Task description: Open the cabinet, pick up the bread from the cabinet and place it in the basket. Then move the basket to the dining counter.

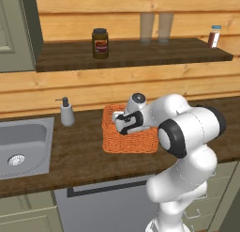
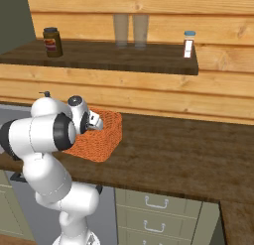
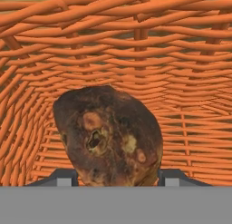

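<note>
The orange wicker basket [image 1: 131, 144] [image 2: 106, 135] stands on the dark wooden top to the right of the sink. My gripper [image 1: 121, 127] [image 2: 96, 124] reaches down into it from above. In the hand view the bread [image 3: 108, 132], a brown crusty lump, fills the gap between my two fingertips [image 3: 61, 177], and the gripper [image 3: 117, 178] is shut on it. The woven basket wall [image 3: 181, 60] rises close behind the bread. A grey-green cabinet [image 1: 14, 34] shows at the top left. The dining counter is out of view.
A steel sink [image 1: 18, 146] and a soap dispenser [image 1: 66, 112] lie left of the basket. On the shelf above stand a dark jar [image 1: 100, 43] [image 2: 52, 41], two glasses [image 1: 154, 27] and a spice bottle [image 1: 214, 36] [image 2: 189, 44]. Drawers [image 2: 156, 204] sit below the top.
</note>
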Controlling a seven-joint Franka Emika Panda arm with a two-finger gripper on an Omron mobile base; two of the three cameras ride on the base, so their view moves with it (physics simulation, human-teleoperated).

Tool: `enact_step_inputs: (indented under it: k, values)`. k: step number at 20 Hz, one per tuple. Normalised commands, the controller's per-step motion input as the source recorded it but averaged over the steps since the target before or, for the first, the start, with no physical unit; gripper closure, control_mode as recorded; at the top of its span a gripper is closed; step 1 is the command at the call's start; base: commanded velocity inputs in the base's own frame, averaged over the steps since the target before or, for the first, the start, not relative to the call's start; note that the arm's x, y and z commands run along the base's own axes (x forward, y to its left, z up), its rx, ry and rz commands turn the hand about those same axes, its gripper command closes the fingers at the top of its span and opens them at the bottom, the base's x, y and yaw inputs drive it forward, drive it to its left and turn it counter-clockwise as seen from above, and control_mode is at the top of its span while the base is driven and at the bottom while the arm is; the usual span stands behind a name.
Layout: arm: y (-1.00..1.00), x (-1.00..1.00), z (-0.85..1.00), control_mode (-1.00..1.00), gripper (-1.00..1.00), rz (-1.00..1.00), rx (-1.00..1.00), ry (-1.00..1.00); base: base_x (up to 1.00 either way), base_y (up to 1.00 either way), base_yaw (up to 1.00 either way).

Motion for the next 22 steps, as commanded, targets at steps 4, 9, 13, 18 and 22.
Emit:
enact_step_inputs:
  k: [4,9,13,18,22]
  values:
    - [0.0,0.14,-0.01,-1.0,-1.0,0.01,-0.02,0.06,0.0,0.0,0.0]
    - [0.0,0.12,0.0,-1.0,-1.0,0.04,-0.01,0.01,0.0,0.0,0.0]
    - [0.0,0.04,0.0,-1.0,-1.0,0.06,0.0,0.0,0.0,0.0,0.0]
    - [0.01,-0.92,0.05,-1.0,-1.0,0.12,-0.01,-0.05,0.0,0.0,0.0]
    - [0.08,-0.8,0.62,-1.0,-1.0,0.11,-0.07,-0.05,0.0,0.0,0.0]
